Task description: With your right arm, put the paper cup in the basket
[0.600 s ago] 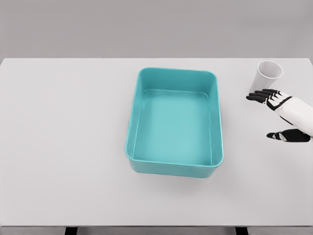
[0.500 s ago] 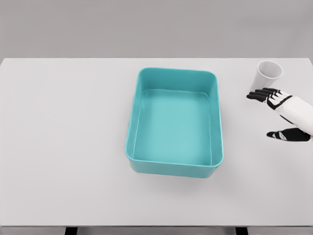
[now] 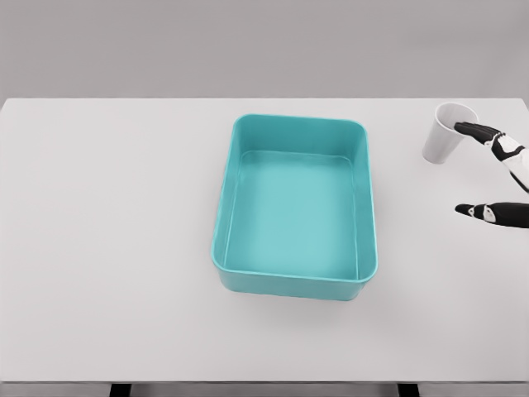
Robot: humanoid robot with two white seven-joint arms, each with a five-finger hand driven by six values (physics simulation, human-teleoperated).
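Currently, by item:
Right robot hand [image 3: 496,178]: at right edge, fingers spread, thumb well apart below; upper fingertips [image 3: 463,127] at the cup's rim, contact looks likely; nothing gripped.
Left robot hand: out of view.
Paper cup [image 3: 446,135]: white, on desk [image 3: 116,248] at far right, upright, mouth up.
Basket [image 3: 296,207]: teal, mid-desk, left of cup, well apart; open desk between.
Cup vs robot hand: up-left of palm, outside the thumb-finger gap.
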